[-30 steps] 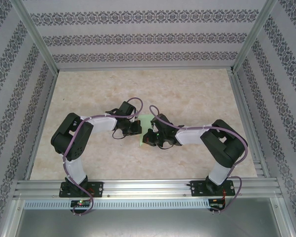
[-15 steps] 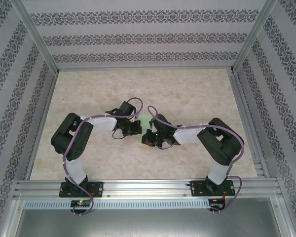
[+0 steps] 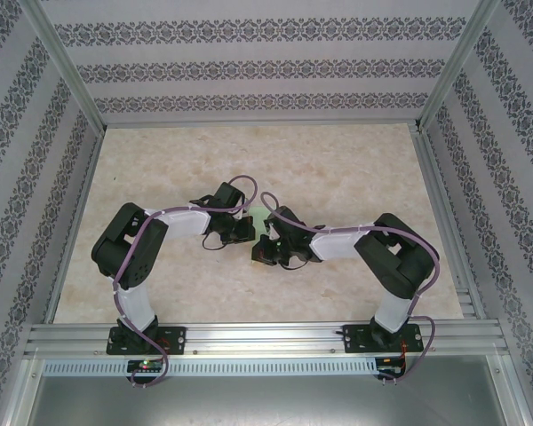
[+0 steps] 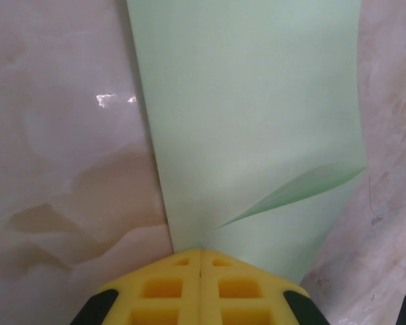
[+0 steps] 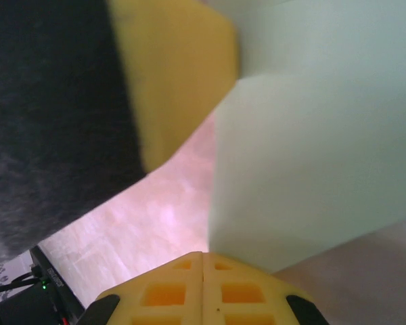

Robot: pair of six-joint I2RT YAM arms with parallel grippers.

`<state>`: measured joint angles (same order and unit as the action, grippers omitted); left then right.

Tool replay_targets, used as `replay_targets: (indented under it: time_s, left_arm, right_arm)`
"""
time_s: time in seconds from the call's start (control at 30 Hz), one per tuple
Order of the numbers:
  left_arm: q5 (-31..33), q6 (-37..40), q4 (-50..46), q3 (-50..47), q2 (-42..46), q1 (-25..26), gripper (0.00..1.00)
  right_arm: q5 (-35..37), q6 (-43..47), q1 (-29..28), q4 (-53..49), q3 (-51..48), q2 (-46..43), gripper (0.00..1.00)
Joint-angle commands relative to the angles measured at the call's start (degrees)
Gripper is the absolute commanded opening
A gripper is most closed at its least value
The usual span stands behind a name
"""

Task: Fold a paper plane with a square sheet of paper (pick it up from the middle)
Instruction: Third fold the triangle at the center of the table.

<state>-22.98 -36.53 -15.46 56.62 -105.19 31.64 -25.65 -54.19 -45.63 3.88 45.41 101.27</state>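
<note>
Square sheet of paper (image 4: 257, 122), pale green, one flap lifted: lies on worktop (image 4: 68, 169), touching tips of closed left pincer (image 4: 201, 261); closed right pincer (image 5: 203, 261) at another edge.

Your left arm (image 3: 129, 248) and right arm (image 3: 393, 259) are built alike: bulky black joint housings joined by smooth white link shells. A purple cable (image 3: 240, 177) runs along each one, looping free near the wrist. Each arm stands on a flat black base plate (image 3: 147, 338). Up close, your left hand (image 4: 201, 252) has bright yellow fingers (image 4: 162, 291) moulded with square pockets and black shells at the outer corners. Your right hand (image 5: 203, 256) is made the same way.
</note>
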Motion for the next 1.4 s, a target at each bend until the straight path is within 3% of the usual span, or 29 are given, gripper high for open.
replay_targets:
  time_s: [0.0,0.3,0.5,0.7,0.87,1.37]
  left_arm:
    - [7.9,-0.6,-3.4,-3.1,-3.6,0.3,0.03]
    - [8.0,-0.6,-3.3,-3.3,-3.5,0.3,0.03]
    - [8.1,-0.6,-3.5,-3.1,-3.3,0.3,0.03]
    - [7.6,-0.5,-3.2,-2.9,-3.2,0.3,0.03]
    - [7.2,-0.5,-3.4,-2.4,-3.0,0.3,0.03]
    - [1.9,1.1,-1.5,1.5,1.8,0.3,0.08]
  right_arm:
    - [-0.7,1.2,-0.7,-0.8,1.4,0.3,0.04]
    - [-0.6,1.5,-0.9,-2.8,2.4,3.1,0.04]
    - [1.1,2.9,0.0,-2.2,1.3,-3.9,0.06]
    - [3.9,4.2,5.0,-5.1,-1.1,-8.0,0.07]
    - [3.7,5.0,7.6,-5.5,-0.1,-6.0,0.06]
    - [2.7,2.7,7.7,-4.5,2.3,1.8,0.05]
